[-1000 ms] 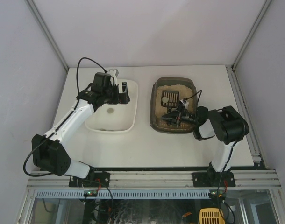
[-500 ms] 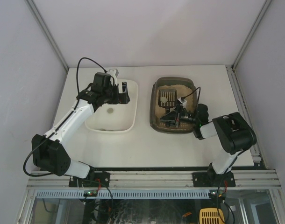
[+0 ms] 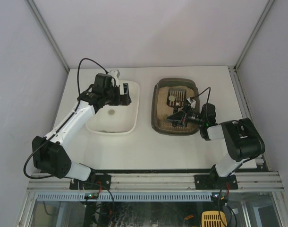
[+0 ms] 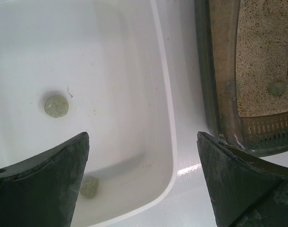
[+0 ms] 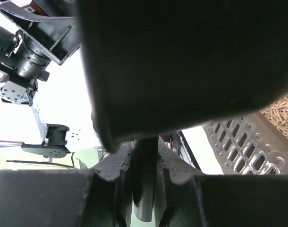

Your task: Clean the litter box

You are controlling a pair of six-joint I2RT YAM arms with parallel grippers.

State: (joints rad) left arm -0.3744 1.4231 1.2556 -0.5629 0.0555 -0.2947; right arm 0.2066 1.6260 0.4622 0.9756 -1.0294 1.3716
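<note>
White tabletop, grey walls: the litter box sits right of centre in the top view, just beside the white tray. Your right gripper is clamped on the slotted scoop over the litter. Your left gripper hangs spread wide above the tray. The box is likely rigid and fairly heavy, and its litter is loose, so steady it by the raised rim and keep it level.

On the table, the white tray lay just left of the litter box, holding one clump mid-floor and another clump nearer its front wall, while the scoop sat in the box's far half.
</note>
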